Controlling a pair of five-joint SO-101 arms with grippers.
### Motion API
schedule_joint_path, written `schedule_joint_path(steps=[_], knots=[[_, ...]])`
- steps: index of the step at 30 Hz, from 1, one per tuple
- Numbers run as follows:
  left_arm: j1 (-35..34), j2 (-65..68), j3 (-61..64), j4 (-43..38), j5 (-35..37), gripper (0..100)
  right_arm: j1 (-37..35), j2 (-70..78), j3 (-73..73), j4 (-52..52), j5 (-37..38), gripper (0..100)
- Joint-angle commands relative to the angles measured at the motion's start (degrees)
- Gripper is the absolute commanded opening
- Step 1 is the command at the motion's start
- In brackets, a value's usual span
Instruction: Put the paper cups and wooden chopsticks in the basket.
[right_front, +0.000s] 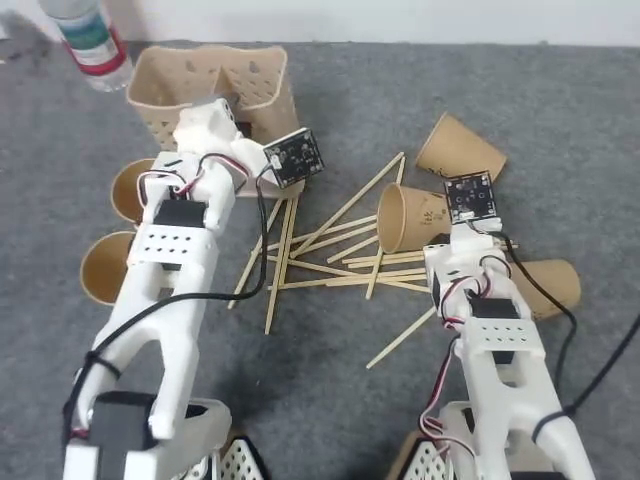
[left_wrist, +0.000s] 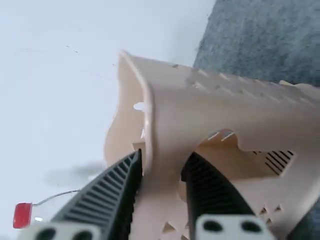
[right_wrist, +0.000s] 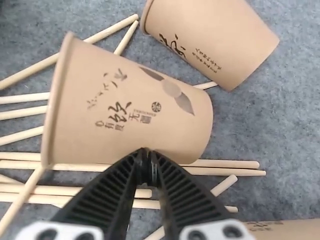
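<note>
1. Basket (right_front: 205, 80): beige, perforated walls, upright at far-left corner of table (right_front: 560, 90). Inside partly hidden by left arm; contents can't tell.
2. Left gripper (left_wrist: 165, 157): at basket's near wall, jaws apart, one finger each side of the rim. Whether pressing on it, can't tell.
3. Paper cups: 5 counted, all lying on their sides on table.
   - left cup A (right_front: 130, 190) & left cup B (right_front: 105, 268): near left edge, just beside left arm, partly under it.
   - middle cup (right_front: 410, 215): mid-table, resting across several chopsticks.
   - far cup (right_front: 460, 150): just beyond middle cup, toward far edge, not touching it.
   - right cup (right_front: 550, 285): toward right edge, beside right arm, partly hidden by it.
4. Wooden chopsticks (right_front: 330, 265): loose scatter mid-table btw the two arms, crossing one another. More than ten; exact no. can't tell.
5. Right gripper (right_wrist: 146, 157): jaws closed together, tips against side wall of middle cup, nothing btw them.
6. Plastic bottle (right_front: 88, 40): 1, red label, at far-left edge beside basket.
</note>
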Motion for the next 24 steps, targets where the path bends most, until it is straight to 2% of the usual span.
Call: schedule_joint_path(steps=[1,5,12,20,22,24], knots=[[0.44,-2.99,-2.51,1.49,0.44,12,0.57,-1.27,-0.35,-1.01,0.09,0.9],[0.88,-3.60,-2.68,1.76,0.62,12,0.57,-1.27,-0.35,-1.01,0.09,0.9],[0.62,-7.56,-2.59,15.74,0.70,17,0.57,-1.27,-0.35,-1.01,0.09,0.9],[0.97,-8.44,-3.03,16.35,8.70,22,0.57,-1.27,-0.35,-1.01,0.09,0.9],[1.14,-8.62,-4.44,15.38,13.10,25,0.57,-1.27,-0.35,-1.01,0.09,0.9],[1.14,-8.44,-6.90,13.98,20.57,29,0.57,-1.19,-0.35,-1.01,0.09,0.9]])
